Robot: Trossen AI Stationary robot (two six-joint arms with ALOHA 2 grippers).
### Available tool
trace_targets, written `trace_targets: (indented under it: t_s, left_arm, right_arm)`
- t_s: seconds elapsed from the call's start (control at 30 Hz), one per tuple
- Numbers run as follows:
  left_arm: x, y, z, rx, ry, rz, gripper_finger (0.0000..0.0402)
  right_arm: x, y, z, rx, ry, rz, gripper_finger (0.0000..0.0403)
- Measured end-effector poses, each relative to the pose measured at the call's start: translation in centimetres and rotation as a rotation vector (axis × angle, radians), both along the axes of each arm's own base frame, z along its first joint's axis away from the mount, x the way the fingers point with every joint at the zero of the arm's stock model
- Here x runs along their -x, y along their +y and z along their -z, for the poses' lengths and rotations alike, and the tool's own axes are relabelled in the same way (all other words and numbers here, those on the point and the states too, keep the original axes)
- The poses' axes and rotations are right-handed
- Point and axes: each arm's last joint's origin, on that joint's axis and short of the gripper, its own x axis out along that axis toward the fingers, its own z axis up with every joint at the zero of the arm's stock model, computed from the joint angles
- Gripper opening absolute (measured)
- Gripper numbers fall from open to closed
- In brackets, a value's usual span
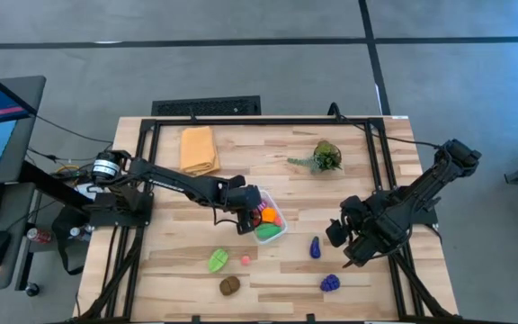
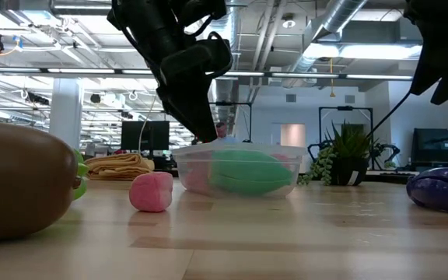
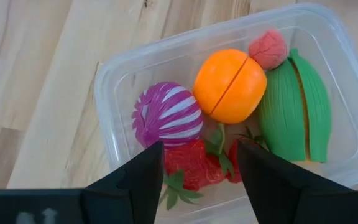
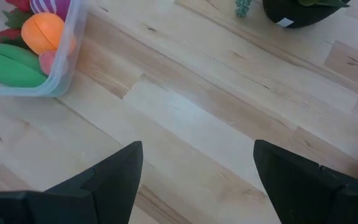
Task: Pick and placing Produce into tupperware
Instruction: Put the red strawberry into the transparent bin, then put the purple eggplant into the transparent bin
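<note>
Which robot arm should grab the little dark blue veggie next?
Probably the right. The open right gripper hangs close beside the small dark blue toy vegetable, with bare table between. The open left gripper is over the clear plastic container, farther away.

Bright even overhead light, ceiling lamps [image 2: 341, 50] glaring in low view, soft shadows under arms on table [image 1: 367, 171], brown toy [image 2: 18, 183] up close v. blurred, bkgd soft, wrist views sharp w/ dark fingers.
</note>
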Motion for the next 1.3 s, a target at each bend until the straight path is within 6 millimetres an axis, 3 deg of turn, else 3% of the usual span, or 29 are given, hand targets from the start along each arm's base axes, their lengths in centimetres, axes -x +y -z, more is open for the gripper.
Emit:
trace_targets:
  t_s: [0.2,0.4,0.57,0.8,1.03,1.3]
  left_arm:
    - [-0.2,-0.1,-0.3,0.018,-0.014,0.01,0.0208]
    - [-1.1,-0.5,-2.2,0.1,-0.062,0.066,0.0209]
    - [-0.4,-1.1,-4.4,0.135,-0.118,0.107,0.0209]
    - [2.3,-3.0,-8.2,0.128,-0.188,0.162,0.0208]
    - [6.0,-6.1,-10.8,-0.008,-0.207,0.191,0.0208]
    - [11.2,-9.2,-10.3,-0.103,-0.348,0.177,0.0208]
  right_arm:
    - [-0.2,0.1,0.0,-0.015,-0.017,-0.001,0.0328]
    - [-0.4,0.5,0.1,-0.07,-0.033,0.004,0.0328]
    - [-0.6,1.0,0.1,-0.189,-0.041,0.058,0.0328]
    - [-1.3,1.8,0.1,-0.313,-0.097,0.08,0.0328]
    - [-1.8,2.0,0.0,-0.397,-0.138,0.148,0.0328]
    - [-2.7,2.0,-0.2,-0.454,-0.198,0.179,0.0328]
